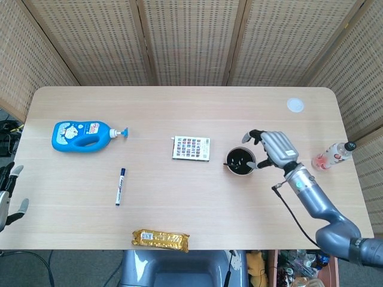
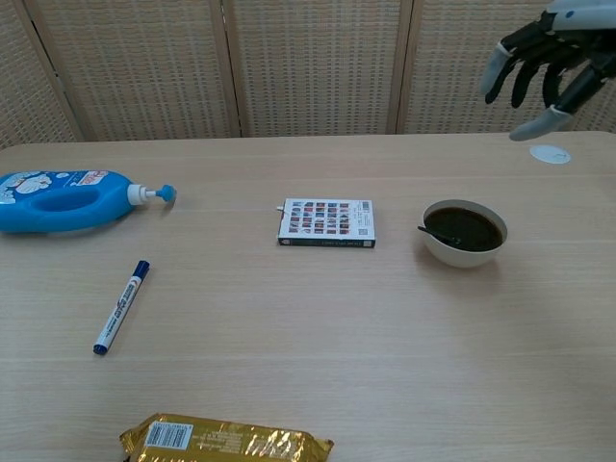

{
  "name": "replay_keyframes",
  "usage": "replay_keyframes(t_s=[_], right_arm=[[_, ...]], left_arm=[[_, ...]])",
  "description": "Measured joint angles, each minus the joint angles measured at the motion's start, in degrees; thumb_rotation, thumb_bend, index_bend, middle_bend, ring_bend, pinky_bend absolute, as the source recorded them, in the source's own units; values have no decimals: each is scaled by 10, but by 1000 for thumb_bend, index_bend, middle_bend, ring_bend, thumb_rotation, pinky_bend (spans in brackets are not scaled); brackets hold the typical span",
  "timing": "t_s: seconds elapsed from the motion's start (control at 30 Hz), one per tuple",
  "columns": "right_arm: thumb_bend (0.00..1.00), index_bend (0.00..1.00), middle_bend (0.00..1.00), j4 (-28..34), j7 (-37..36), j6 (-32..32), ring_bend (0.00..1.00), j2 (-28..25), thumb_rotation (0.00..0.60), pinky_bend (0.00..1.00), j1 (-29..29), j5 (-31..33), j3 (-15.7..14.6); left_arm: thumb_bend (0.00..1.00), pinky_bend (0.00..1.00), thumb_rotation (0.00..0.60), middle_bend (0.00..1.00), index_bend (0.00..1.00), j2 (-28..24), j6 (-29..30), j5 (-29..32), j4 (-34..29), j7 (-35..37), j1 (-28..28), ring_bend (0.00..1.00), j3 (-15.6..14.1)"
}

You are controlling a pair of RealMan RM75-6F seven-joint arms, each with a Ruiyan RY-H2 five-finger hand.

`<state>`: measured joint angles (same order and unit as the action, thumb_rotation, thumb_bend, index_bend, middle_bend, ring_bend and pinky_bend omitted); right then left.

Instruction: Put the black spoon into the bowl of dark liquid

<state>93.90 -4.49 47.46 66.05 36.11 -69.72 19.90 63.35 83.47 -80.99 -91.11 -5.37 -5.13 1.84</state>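
Observation:
A white bowl (image 1: 241,169) (image 2: 465,250) of dark liquid stands right of the table's middle. The black spoon (image 2: 430,232) (image 1: 231,163) lies in it, its handle poking over the left rim. My right hand (image 1: 273,148) (image 2: 546,69) hangs empty, fingers spread, up and to the right of the bowl, well clear of it. My left hand (image 1: 8,192) shows only partly at the left edge of the head view, beyond the table; its fingertips are in sight, the rest is mostly cut off.
A patterned card box (image 1: 191,148) lies left of the bowl. A blue bottle (image 1: 81,135), a blue marker (image 1: 120,186) and a gold snack pack (image 1: 160,240) occupy the left and front. A pink bottle (image 1: 333,155) and a white disc (image 1: 295,105) are at the right.

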Motion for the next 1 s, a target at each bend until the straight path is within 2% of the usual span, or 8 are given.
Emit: replay_keyframes(t_s=[0.13,0.27,0.57,0.77,1.0], right_arm=[[209,413,308,30,83,91,247,-6,600,321,-41,-4,-25],[209,372,261,59,158,178,186,-11,600,268,-86,-13,-53],[210,282,158,80,248,310,65,-5,600,121,-168,-64,-113],[210,270,143,92,283,363,49,13,600,103,-211,-90,-144],[210,270,142,98,288,372,47,13,600,96,-226,-93,-151]], left_arm=[[414,0,600,0,0,5,14,-10,1,4,7,0,-2],[414,0,600,0,0,10,31,-22,3,8,13,0,-2],[414,0,600,0,0,26,68,-60,7,13,25,0,-6],[414,0,600,0,0,27,72,-79,-1,6,25,0,-11],[414,0,600,0,0,26,68,-89,-12,-5,24,0,-16]])
